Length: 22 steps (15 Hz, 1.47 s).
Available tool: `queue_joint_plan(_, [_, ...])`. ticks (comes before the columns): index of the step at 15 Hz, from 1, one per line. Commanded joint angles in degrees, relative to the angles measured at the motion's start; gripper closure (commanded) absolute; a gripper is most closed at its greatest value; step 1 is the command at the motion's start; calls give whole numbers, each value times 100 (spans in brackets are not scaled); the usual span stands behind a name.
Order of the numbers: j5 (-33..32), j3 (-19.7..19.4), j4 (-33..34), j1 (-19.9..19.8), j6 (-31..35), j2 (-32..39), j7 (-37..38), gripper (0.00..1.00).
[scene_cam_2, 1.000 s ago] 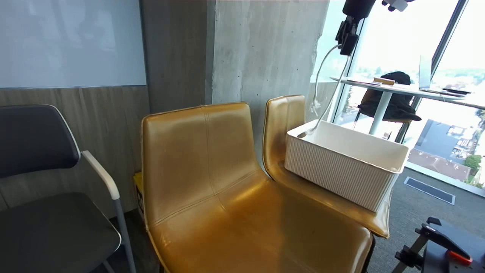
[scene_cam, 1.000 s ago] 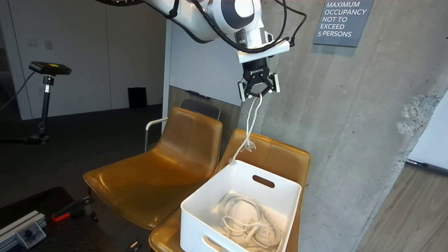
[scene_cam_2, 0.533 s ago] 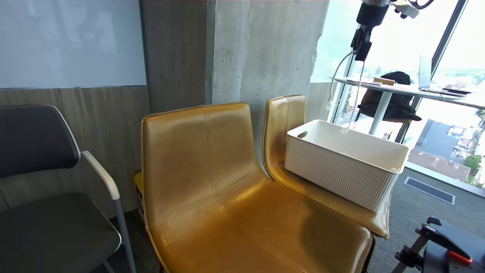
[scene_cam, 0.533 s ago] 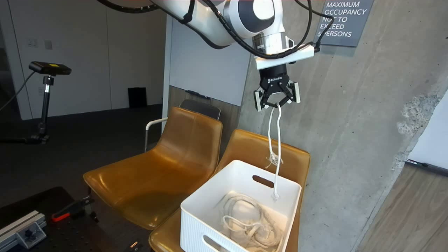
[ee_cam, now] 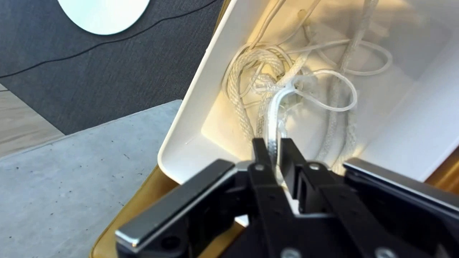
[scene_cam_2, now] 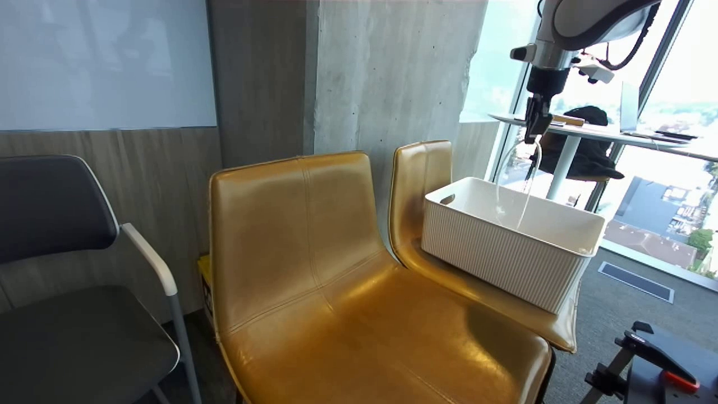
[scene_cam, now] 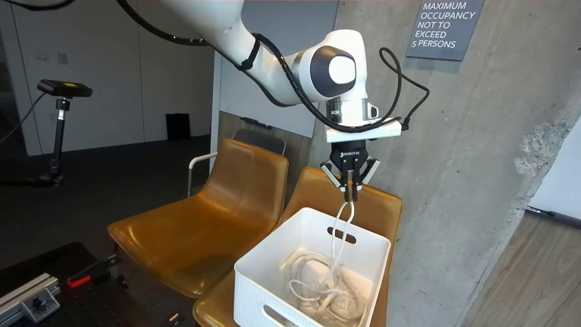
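My gripper [scene_cam: 351, 200] points down over the white ribbed box [scene_cam: 254, 290], its black fingers a narrow gap apart. In the wrist view a white rope [ee_cam: 273, 114] runs up between the fingertips, with a sliver of space beside it, so it looks unclamped. In an exterior view the bent top of this rope [scene_cam: 352, 211] arches right under the fingertips, and its strands hang down into the box. More coiled rope [ee_cam: 238, 96] lies on the box floor, with a thin loop among it. From another side the gripper [scene_cam_2: 532, 137] shows above the box [scene_cam_2: 493, 247], whose wall hides the coils.
The box stands on a tan chair [scene_cam: 372, 195] against the concrete wall [scene_cam: 454, 150]. Beside it is a second tan chair [scene_cam: 247, 181]. A camera on a stand [scene_cam: 63, 88] and a dark table holding a red-and-black tool [scene_cam: 91, 274] are at the side.
The arm has shifted across over the box and then come down with the rope. The fingers, shut on the rope before, have parted slightly, and the rope's strands now hang inside the box.
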Motion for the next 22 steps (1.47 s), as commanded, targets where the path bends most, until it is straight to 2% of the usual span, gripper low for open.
queue_joint_plan(1, [218, 72, -489, -5, 536, -76, 83, 53])
queue_joint_plan(8, [373, 159, -775, 13, 1345, 111, 93, 3])
queue_joint_plan(9, [384, 157, -785, 0, 1422, 157, 85, 0])
queue_joint_plan(14, [336, 165, -715, -7, 1819, 667, 113, 0])
queue_joint_plan(22, [247, 122, -182, -118, 2182, 1907, 99, 0])
